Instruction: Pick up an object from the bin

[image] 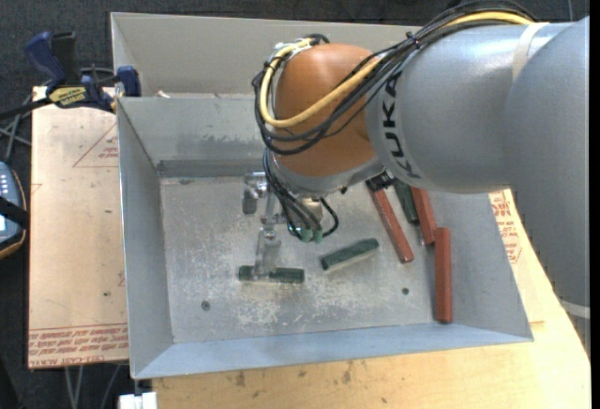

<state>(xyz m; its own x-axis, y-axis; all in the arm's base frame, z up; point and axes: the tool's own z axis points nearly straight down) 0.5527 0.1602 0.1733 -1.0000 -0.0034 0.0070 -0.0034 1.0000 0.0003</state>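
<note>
Grey metal bin (202,238), dusty floor: a dark green bar (277,275) lies near its middle, the gripper (267,263) right over its left part, spread or pinched I cannot tell. Best to straddle the bar's narrow width, centred, then close.

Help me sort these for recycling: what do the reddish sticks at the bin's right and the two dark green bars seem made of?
Reddish sticks: probably painted wood or plastic; matte, even colour, straight edges. Dark green bars: likely plastic or coated wood, dull with no glint.
</note>
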